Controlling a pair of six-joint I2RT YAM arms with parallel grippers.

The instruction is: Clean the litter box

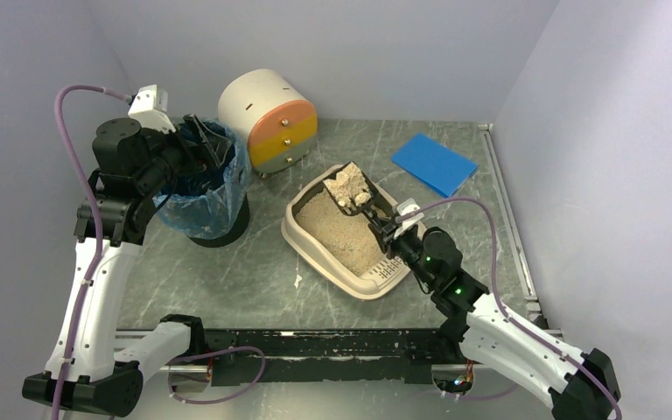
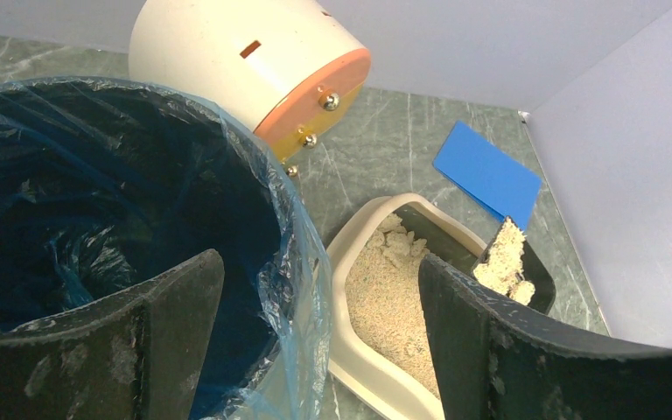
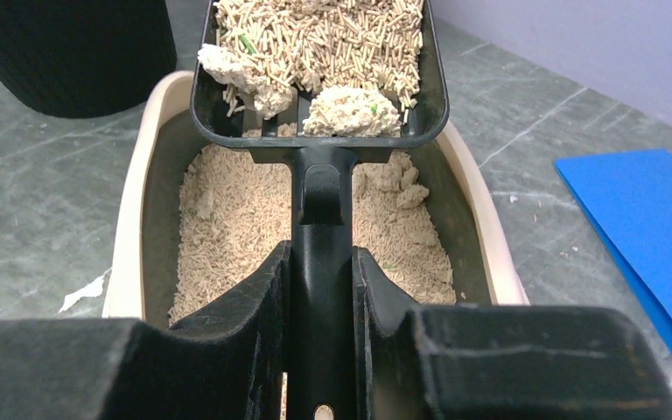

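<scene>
R end effector [image 3: 321, 260] clamps loaded scoop [image 3: 319, 179] over litter box [image 3: 131, 236]; L end effector [image 2: 319, 267] wide at bin [image 2: 254, 197].

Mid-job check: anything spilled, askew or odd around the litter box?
Minor only: a white scrap lies on the table just outside the litter box, and pale specks dot the black rail by the arm bases. The loaded scoop is over the box.

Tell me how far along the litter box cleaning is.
Done: the scoop is loaded with clumps. In hand: the right claw, shut on its handle, holds it over the litter box; the left claw is open at the lined bin. Left: tipping the load into the bin; more clumps lie in the box.
</scene>
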